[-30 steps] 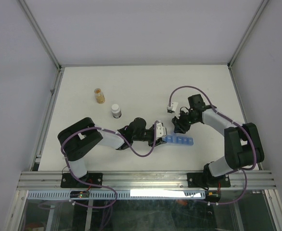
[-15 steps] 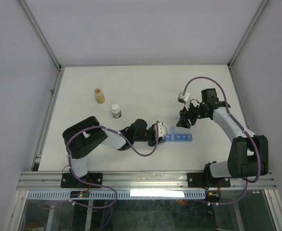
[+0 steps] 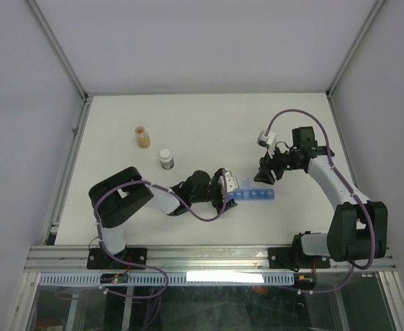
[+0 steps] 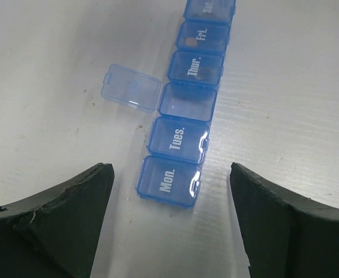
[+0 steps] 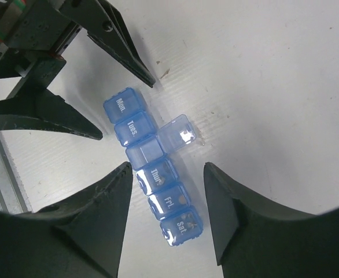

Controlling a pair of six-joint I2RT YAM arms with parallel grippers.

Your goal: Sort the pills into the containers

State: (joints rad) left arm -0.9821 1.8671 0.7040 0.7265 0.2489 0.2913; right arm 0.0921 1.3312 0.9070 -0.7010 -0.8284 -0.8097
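The translucent blue pill-organizer strip (image 3: pixel 252 197) lies flat on the white table between the two grippers. In the left wrist view its compartments (image 4: pixel 187 104) read Mon. to Sat. The third compartment's lid (image 4: pixel 131 87) is flipped open to the side and that compartment looks empty. Small tan pills show in Thur., Fri. and Sat. (image 5: pixel 168 197). My left gripper (image 3: pixel 228 187) is open, its fingers either side of the Mon. end (image 4: pixel 169 168) without touching it. My right gripper (image 3: pixel 264 174) is open and empty above the strip (image 5: pixel 166 168).
A small clear bottle with orange-tan contents (image 3: pixel 143 137) and a small whitish vial with a white cap (image 3: pixel 166 159) stand at the left rear of the table. White walls enclose the table on three sides.
My right gripper has lifted higher above the strip. The strip and my left gripper have shifted slightly away from the near edge.
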